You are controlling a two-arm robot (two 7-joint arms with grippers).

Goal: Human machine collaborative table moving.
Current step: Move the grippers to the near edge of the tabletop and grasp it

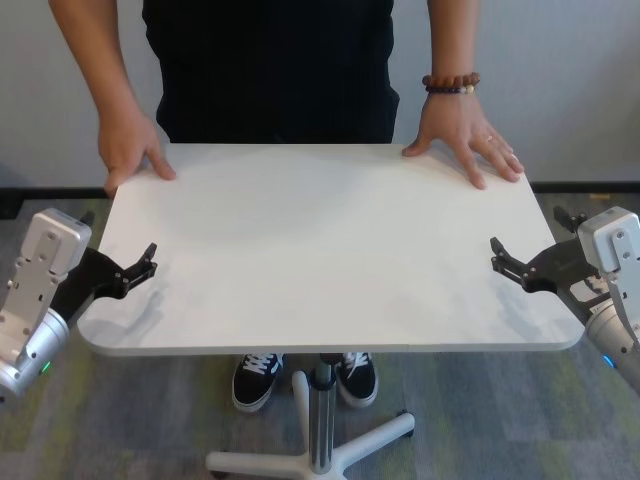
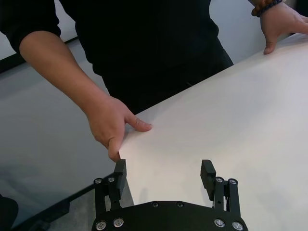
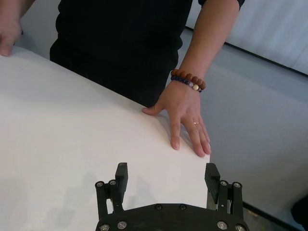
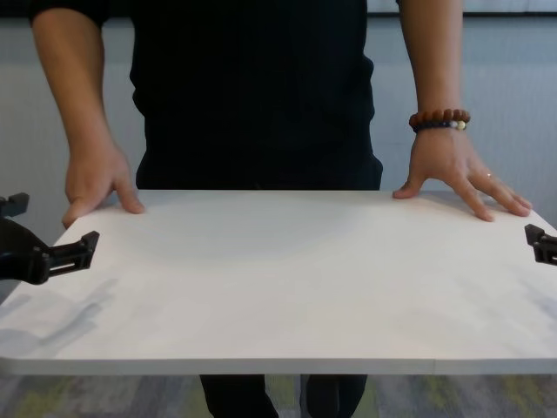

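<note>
Open left pincer (image 1: pixel 148 262) and open right pincer (image 1: pixel 497 257) are poised over the white surface (image 1: pixel 330 250), ungripped; the human's hands (image 1: pixel 132 150) are placed, moving judged unstarted.

My bench (image 1: pixel 330 250) is plain matte white on a silver leg (image 1: pixel 320 420); my left hand (image 1: pixel 135 270) and right hand (image 1: pixel 510 262) are black on silver-grey housings; the human (image 1: pixel 270 60) wears black — brown beaded bracelet (image 1: pixel 451 83); black-and-white shoes (image 1: pixel 258 376).
</note>
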